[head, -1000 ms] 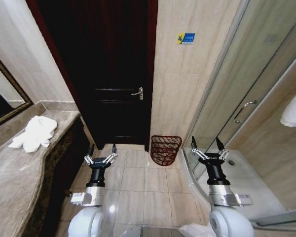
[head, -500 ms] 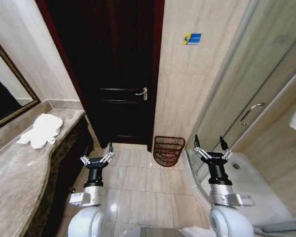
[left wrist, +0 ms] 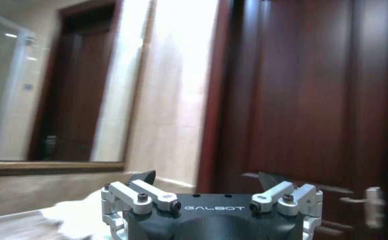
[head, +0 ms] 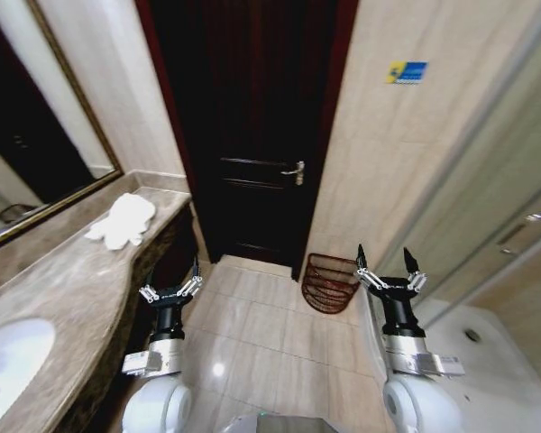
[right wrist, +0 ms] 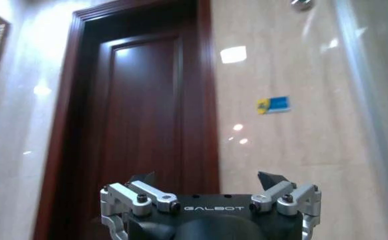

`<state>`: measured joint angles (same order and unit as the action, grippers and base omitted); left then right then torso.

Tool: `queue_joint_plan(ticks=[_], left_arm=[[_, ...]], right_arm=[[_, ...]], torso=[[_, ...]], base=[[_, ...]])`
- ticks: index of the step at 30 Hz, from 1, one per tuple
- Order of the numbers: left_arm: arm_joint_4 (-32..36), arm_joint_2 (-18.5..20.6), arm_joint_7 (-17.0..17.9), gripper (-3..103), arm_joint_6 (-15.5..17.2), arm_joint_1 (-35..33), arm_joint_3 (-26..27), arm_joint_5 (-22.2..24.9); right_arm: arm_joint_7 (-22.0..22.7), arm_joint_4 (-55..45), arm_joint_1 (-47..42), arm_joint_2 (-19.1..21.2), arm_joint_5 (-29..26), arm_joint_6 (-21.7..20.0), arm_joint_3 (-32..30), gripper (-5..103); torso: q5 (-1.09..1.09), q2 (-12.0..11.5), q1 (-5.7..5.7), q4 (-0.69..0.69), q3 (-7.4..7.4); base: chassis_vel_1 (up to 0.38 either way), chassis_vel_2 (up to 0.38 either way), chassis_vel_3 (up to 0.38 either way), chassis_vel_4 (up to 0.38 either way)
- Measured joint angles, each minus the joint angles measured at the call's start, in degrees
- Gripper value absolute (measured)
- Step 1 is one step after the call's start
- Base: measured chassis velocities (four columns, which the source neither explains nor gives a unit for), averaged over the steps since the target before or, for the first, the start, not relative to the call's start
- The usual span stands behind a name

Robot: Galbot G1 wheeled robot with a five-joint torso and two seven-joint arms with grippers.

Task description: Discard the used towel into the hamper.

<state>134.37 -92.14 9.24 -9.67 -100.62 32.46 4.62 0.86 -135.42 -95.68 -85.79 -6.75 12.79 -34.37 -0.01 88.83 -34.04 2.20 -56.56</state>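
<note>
Plainly, with the left gripper (head: 170, 290) and right gripper (head: 388, 271) both spread wide and empty, the white towel (head: 122, 219) heaped on the marble counter (head: 68, 293) may slide off in a shallow pinch, well apart from the woven hamper (head: 331, 282).

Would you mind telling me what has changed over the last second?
The robot has turned left, so the whole head view shifted: more of the counter, its sink and the mirror show. Nothing was grasped. The towel stays on the counter, the hamper by the door, and left gripper and right gripper stay open, empty.

Dim warm light, ceiling glare on the wall tiles (right wrist: 233, 54), edges bent, wrist views soft
</note>
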Motion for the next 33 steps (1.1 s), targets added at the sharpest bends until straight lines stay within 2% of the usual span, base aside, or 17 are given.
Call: queue_joint_plan(ticks=[12,15,16,21,24,25,27,31,33], left_arm=[[-0.42,0.0,0.89,100,1.0,0.06,-0.23,-1.06],[-0.47,0.0,0.89,100,0.47,0.1,-0.14,-0.79],[-0.51,0.0,0.89,103,0.13,0.09,-0.02,-0.6],[-0.46,0.0,0.77,100,-0.55,0.07,0.24,-0.38],[-0.95,0.0,0.46,100,-2.24,0.21,0.91,-1.61],[-1.8,0.0,0.54,100,-3.51,0.31,1.52,-3.87],[-2.16,0.0,1.37,100,-3.65,0.19,1.56,-5.66],[-2.13,0.0,1.54,100,-3.53,0.03,1.35,-6.15],[-1.85,0.0,0.0,100,-3.54,-0.14,1.27,-6.15]], right_arm=[[0.17,0.71,0.87,0.61,0.14,-0.27,-0.16,100],[0.08,0.7,0.82,0.54,0.13,-0.24,-0.06,100],[-0.1,0.62,0.72,0.48,0.09,-0.21,-0.04,100],[-0.47,0.29,0.46,0.5,0.01,-0.23,-0.01,100],[-0.86,0.19,0.44,0.54,-0.23,-0.23,-0.04,100],[-2.0,0.38,0.53,0.5,-0.6,0.46,-0.25,100],[-2.86,0.52,0.37,0.2,-0.59,0.91,-0.33,100],[-3.09,0.42,0.08,-0.19,-0.56,0.89,-0.16,100],[-3.13,0.31,0.09,-0.33,-0.5,0.73,-0.07,100]], torso=[[0.01,0.0,0.0,0.0,0.0],[0.01,0.0,0.0,0.0,0.0],[0.0,0.0,0.0,0.0,0.0],[0.0,0.0,0.0,0.01,0.0],[0.0,0.0,0.0,0.01,0.0],[0.0,0.0,0.0,0.01,0.0],[-0.01,0.0,0.0,0.0,0.0],[0.0,0.0,0.0,-0.01,0.0],[0.01,0.0,0.0,-0.02,0.0]], base=[[0.124,0.127,0.129,0.121],[0.128,0.129,0.109,0.132],[0.111,0.142,0.129,0.126],[0.116,0.137,0.129,0.125],[0.104,0.106,0.104,0.114],[0.037,0.065,0.084,0.071],[0.018,0.032,0.011,0.019],[0.0,0.0,0.0,0.0],[0.0,0.0,0.0,0.0]])
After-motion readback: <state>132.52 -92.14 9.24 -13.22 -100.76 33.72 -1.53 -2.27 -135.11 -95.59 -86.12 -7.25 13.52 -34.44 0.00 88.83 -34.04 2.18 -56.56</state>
